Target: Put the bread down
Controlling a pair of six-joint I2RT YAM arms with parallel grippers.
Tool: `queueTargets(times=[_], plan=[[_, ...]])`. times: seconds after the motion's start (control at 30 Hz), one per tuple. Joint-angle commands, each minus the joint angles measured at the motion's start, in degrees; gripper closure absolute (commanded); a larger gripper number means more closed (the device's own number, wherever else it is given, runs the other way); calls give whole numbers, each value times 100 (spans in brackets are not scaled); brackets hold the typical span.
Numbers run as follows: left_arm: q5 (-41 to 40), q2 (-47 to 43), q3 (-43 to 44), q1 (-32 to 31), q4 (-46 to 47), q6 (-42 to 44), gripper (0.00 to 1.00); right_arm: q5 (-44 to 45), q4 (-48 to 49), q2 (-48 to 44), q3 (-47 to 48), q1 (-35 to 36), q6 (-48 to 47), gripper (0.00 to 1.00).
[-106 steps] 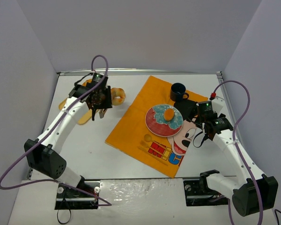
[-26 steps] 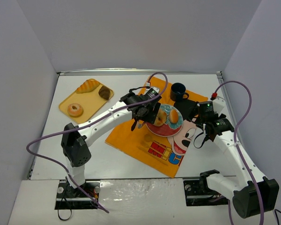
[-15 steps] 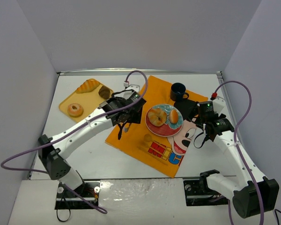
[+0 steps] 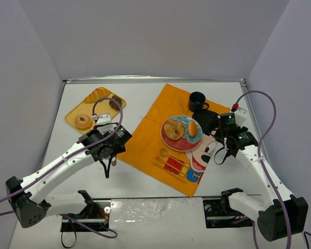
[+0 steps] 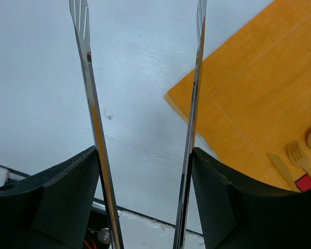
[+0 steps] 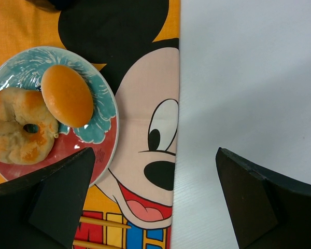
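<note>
Ring bread (image 4: 173,128) lies flat on plate (image 4: 184,144) beside oval bun (image 4: 192,127) — bun's long axis runs near-to-far — left gripper (image 5: 140,10) spread, empty, over table (image 4: 140,98); right gripper (image 6: 154,153) wide, empty.

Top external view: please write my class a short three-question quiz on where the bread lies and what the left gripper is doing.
1. True or false: the ring-shaped bread and the bun both lie on the plate.
2. Pick one. Between its long metal fingers, the left gripper holds: A a croissant; B a doughnut; C nothing.
3. Fill in the number: ___ pastries lie on the yellow tray.

Key: 1 true; 2 C; 3 three.
</note>
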Motion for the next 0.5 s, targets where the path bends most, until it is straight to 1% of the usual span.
queueTargets(times=[0.0,0.17,0.3,0.47], plan=[[-350,-461,-245,39,-495,-1039,36,-59,275,52,-33,-21,-87,0],[-321,-1092,-861,48,-800,-1874,36,-130,327,53,-58,-4,-112,0],[-256,-1400,-1222,57,-924,-2279,35,-178,356,75,-58,-12,-115,0],[-128,-1612,-1562,120,-743,-2541,34,-200,371,79,-76,-3,-113,0]])
